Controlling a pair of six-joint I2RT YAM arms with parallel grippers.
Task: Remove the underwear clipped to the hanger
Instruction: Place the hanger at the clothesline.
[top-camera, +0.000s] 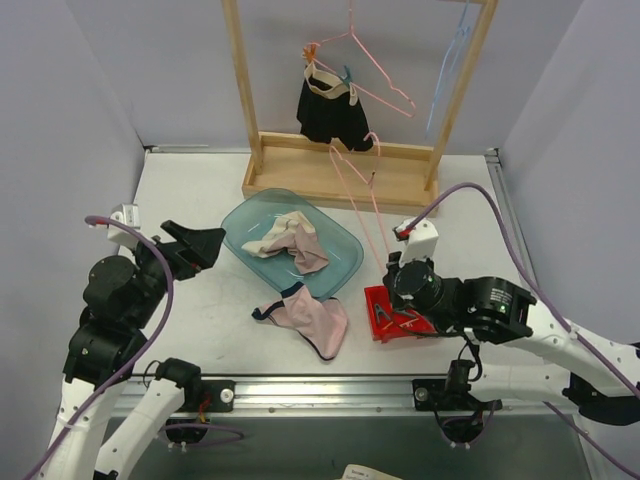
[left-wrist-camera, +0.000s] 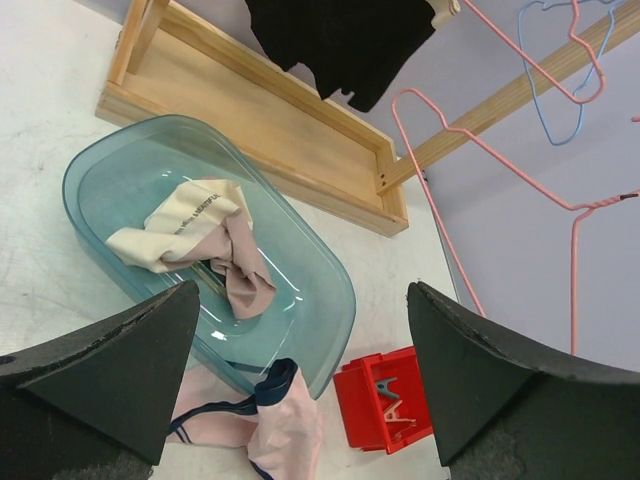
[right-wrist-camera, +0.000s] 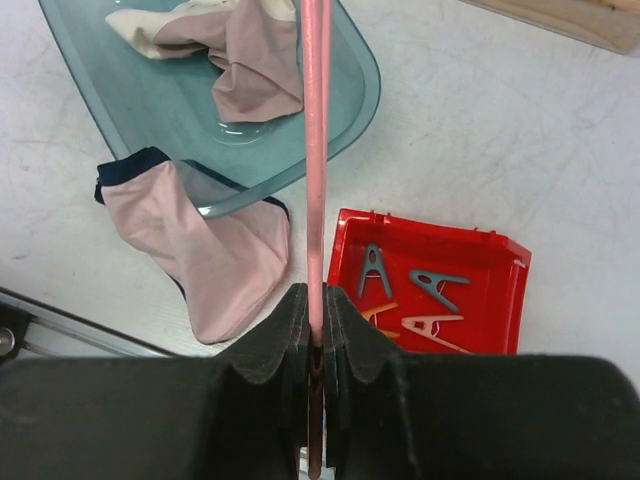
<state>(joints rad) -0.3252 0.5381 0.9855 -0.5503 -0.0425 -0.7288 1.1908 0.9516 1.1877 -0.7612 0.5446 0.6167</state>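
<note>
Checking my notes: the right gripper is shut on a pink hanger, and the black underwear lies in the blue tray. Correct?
No. The black underwear hangs clipped up on the rack, not in the tray; the top external view shows it. The right gripper is shut on a pink hanger.

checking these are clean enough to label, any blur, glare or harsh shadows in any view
Top external: even, soft light, only faint shadows on the table, and the black underwear is sharp. Left wrist: its own fingers are dark and soft-edged near the lens, with a mild sheen in the clear blue tray. Right wrist: the pink hanger and red box are crisp, no glare.
</note>
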